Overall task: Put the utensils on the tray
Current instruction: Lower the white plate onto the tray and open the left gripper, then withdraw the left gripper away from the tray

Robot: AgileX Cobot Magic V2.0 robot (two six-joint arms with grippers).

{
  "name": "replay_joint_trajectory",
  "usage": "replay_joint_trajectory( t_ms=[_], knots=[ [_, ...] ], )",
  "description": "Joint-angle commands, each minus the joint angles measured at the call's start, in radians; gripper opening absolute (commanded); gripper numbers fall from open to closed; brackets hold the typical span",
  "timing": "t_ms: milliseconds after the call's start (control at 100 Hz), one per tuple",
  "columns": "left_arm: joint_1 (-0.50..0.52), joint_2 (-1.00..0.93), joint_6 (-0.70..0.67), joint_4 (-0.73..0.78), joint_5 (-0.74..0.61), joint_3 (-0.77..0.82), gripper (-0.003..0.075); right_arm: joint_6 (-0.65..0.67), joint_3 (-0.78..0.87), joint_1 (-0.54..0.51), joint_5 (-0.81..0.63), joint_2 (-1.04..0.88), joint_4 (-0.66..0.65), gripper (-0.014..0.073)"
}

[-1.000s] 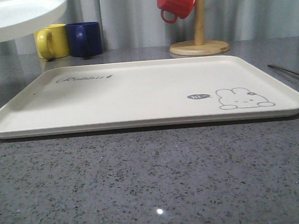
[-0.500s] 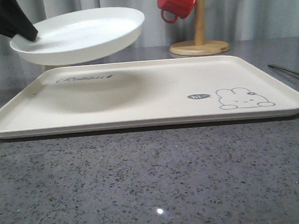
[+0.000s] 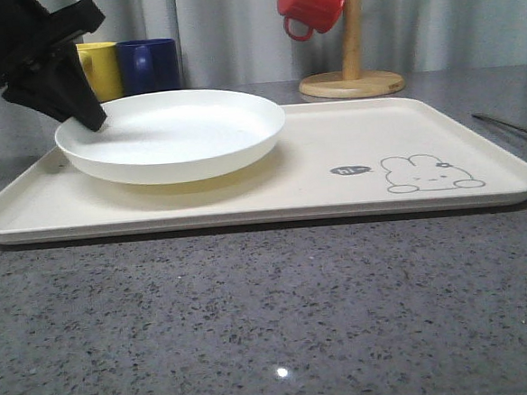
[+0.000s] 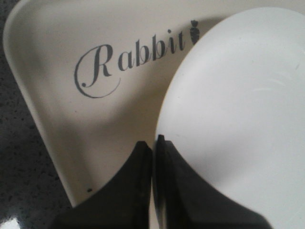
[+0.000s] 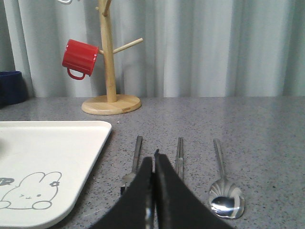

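Observation:
The round white plate (image 3: 171,136) is low over the left part of the cream tray (image 3: 247,218); I cannot tell whether it touches. My left gripper (image 3: 89,117) is shut on the plate's left rim. In the left wrist view the black fingers (image 4: 138,167) pinch the plate (image 4: 238,109) rim beside the "Rabbit" script on the tray (image 4: 52,57). My right gripper (image 5: 154,160) is shut on nothing, above the counter right of the tray (image 5: 47,143). Ahead of it lie three metal utensils, the right one a spoon (image 5: 227,202), side by side.
Yellow mug (image 3: 101,69) and blue mug (image 3: 149,67) stand behind the tray's left end. A red mug (image 3: 311,4) hangs on a wooden stand (image 3: 352,83) behind the tray. A slim utensil (image 3: 510,126) lies right of the tray. Bare grey counter lies in front.
The left gripper has carried the plate from high at the upper left down and rightward to just over the tray's left part.

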Motion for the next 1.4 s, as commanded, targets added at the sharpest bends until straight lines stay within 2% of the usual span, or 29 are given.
replay_joint_trajectory(
  t_ms=[0, 730, 820, 970, 1040, 1090, 1390],
  knots=[
    [-0.007, -0.044, -0.01, -0.03, -0.021, -0.034, -0.0018, -0.005, -0.019, -0.008, -0.085, -0.021, -0.008, -0.0069],
    [-0.007, 0.014, -0.016, -0.017, -0.021, -0.035, -0.0006, -0.005, -0.019, -0.008, -0.085, -0.021, -0.008, -0.0069],
    [-0.007, 0.014, -0.016, -0.021, -0.019, -0.042, 0.0083, -0.005, -0.019, -0.008, -0.085, -0.021, -0.008, -0.0069],
    [-0.007, 0.014, -0.016, -0.021, -0.015, -0.061, 0.0365, -0.005, -0.019, -0.008, -0.085, -0.021, -0.008, -0.0069],
    [-0.007, 0.011, -0.014, -0.021, -0.013, -0.078, 0.0454, -0.005, -0.019, -0.008, -0.085, -0.021, -0.008, -0.0069],
    [-0.007, 0.011, -0.014, -0.021, -0.011, -0.093, 0.0472, -0.005, -0.019, -0.008, -0.085, -0.021, -0.008, -0.0069],
    [0.008, -0.065, -0.014, -0.023, -0.058, -0.13, 0.0472, -0.005, -0.019, -0.008, -0.085, -0.021, -0.008, -0.0069]
  ],
)
